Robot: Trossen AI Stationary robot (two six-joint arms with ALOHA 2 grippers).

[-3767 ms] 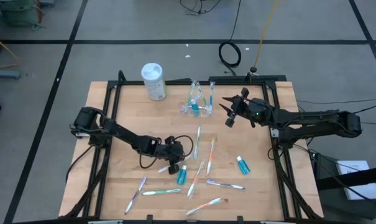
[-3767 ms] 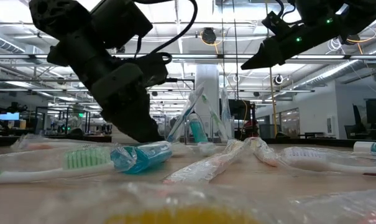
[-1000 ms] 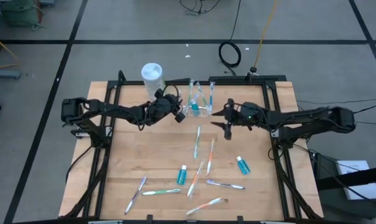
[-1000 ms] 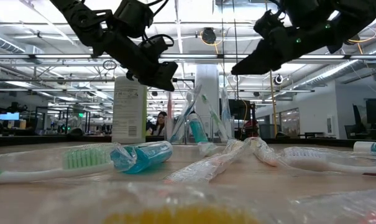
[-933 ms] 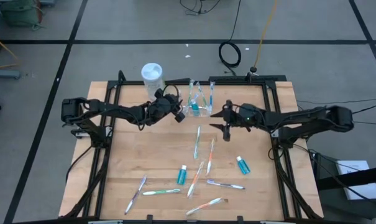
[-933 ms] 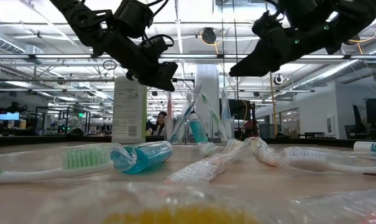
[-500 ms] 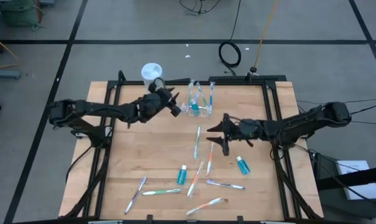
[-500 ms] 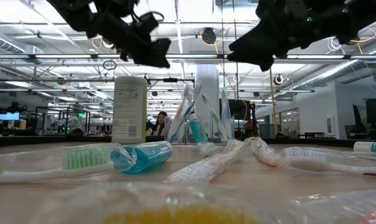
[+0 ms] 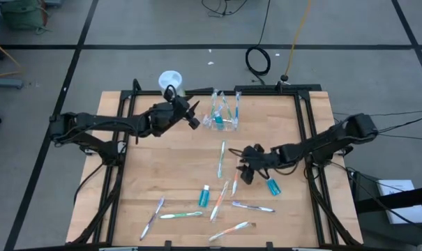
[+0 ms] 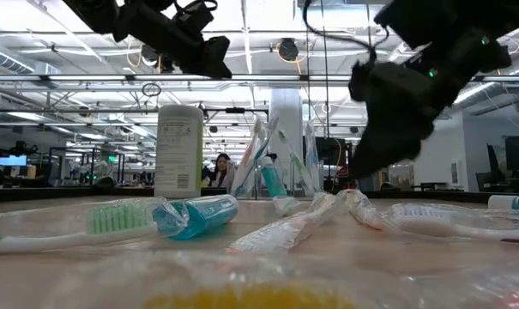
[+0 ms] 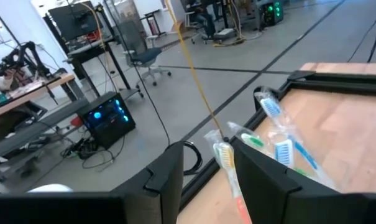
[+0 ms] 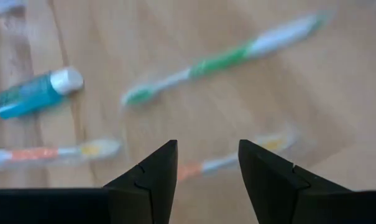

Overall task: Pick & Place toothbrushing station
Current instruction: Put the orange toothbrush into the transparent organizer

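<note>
The clear cup (image 9: 224, 124) stands at the table's far middle with several toothbrushes and a blue tube upright in it. My left gripper (image 9: 194, 116) hovers open and empty just left of the cup, high above the table (image 10: 209, 58); its wrist view shows the cup's wrapped brushes (image 11: 281, 149) ahead. My right gripper (image 9: 244, 169) is open and empty, slanting down over loose toothbrushes (image 9: 236, 174) at mid-table. In its wrist view an orange-handled brush (image 12: 225, 160) lies on the wood beyond its fingers. Two blue toothpaste tubes (image 9: 204, 196) (image 9: 273, 185) lie flat.
The white canister (image 9: 170, 79) stands at the far left behind my left arm. Several wrapped toothbrushes (image 9: 181, 215) lie scattered across the table's near half. A green-handled brush (image 12: 219, 62) and a tube (image 12: 35, 93) lie ahead of my right gripper. A black frame (image 9: 305, 118) borders the table.
My left gripper has risen and moved from over the table's near half to beside the cup. My right gripper has swung from beside the cup toward the near edge and down, rolling and tipping to point at the loose toothbrushes. A toothbrush that lay under my left gripper no longer lies there.
</note>
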